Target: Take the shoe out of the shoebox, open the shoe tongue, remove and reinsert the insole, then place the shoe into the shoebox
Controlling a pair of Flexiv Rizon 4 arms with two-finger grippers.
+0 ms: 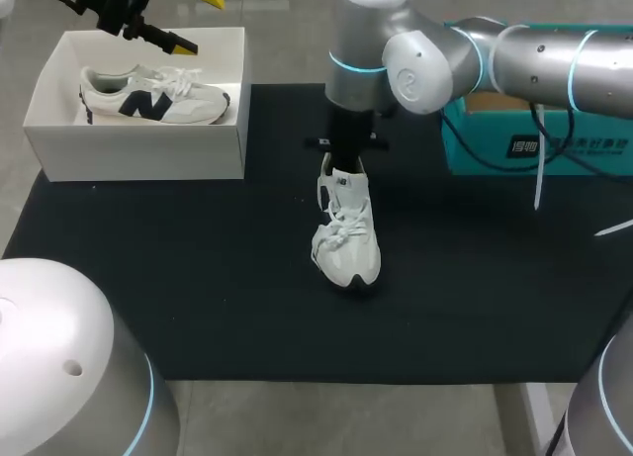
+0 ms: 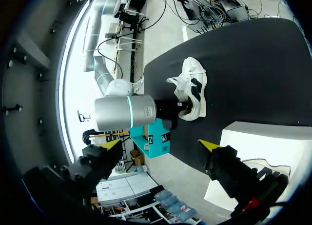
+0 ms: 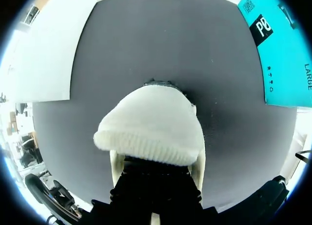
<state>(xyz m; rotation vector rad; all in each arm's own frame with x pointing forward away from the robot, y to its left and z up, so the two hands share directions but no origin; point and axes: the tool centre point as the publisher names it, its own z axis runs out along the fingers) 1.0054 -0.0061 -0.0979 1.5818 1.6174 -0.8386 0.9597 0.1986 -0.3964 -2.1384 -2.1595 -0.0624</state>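
Observation:
A white shoe point(image 1: 346, 233) rests on the black mat point(image 1: 198, 278) near the middle, toe toward the front edge. My right gripper point(image 1: 341, 161) comes down on its heel and is shut on the shoe point(image 3: 151, 127); its tips are hidden behind the white knit collar. A second white shoe with a navy mark point(image 1: 148, 95) lies in the white shoebox point(image 1: 138, 149) at the back left. My left gripper point(image 1: 198, 21) hangs open above that box's far edge, holding nothing. In the left wrist view the left gripper point(image 2: 161, 145) faces the shoe on the mat point(image 2: 192, 88) from afar.
A teal box point(image 1: 495, 144) stands at the back right beside my right arm point(image 1: 514, 65). Cables hang from that arm over the mat's right side. The shoebox point(image 3: 44, 49) and the teal box point(image 3: 278, 44) flank the held shoe.

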